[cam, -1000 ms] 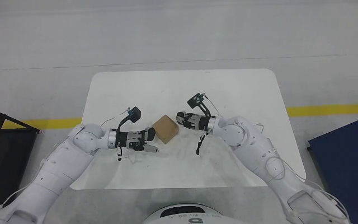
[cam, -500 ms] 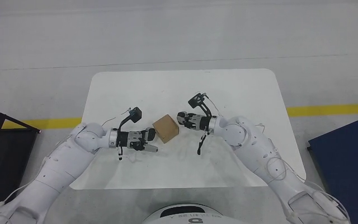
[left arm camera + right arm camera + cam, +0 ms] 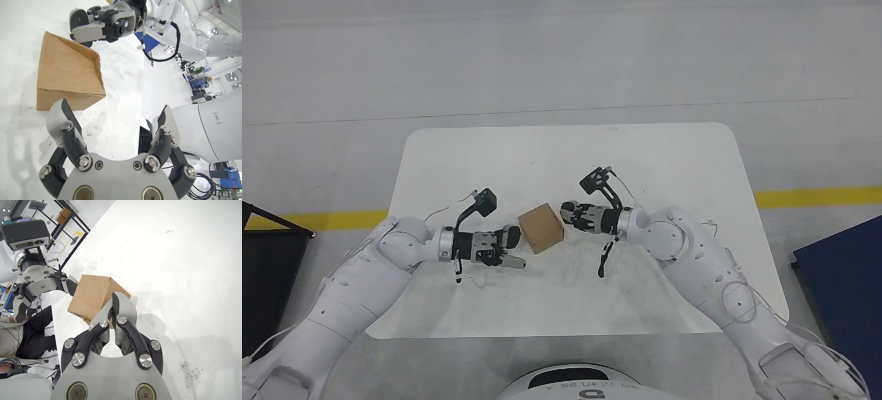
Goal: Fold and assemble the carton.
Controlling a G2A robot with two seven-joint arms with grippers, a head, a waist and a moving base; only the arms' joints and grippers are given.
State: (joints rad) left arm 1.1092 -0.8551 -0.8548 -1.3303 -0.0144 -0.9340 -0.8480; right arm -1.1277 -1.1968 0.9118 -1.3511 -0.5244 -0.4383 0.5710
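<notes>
A small brown carton (image 3: 542, 227) stands on the middle of the white table (image 3: 662, 160); its panels look folded up into a box. My left gripper (image 3: 514, 250) is open on the carton's left side, one fingertip (image 3: 63, 107) against a lower corner of the carton (image 3: 64, 75). From the opposite side my right gripper (image 3: 567, 212) is shut, its tips resting against the carton's wall (image 3: 90, 294). The right wrist view looks past the shut right gripper (image 3: 113, 299) to the open left gripper (image 3: 45, 298) beyond the carton. In the left wrist view the right gripper (image 3: 83, 30) sits at the carton's far edge.
The table's front edge lies close behind both arms. Bare table spreads toward the far side and both ends. Dark objects stand on the floor off the left (image 3: 262, 260) and right (image 3: 842, 270) ends of the table.
The carton has turned slightly on the table and sits squarer. Both grippers have shifted a little with it, staying on either side.
</notes>
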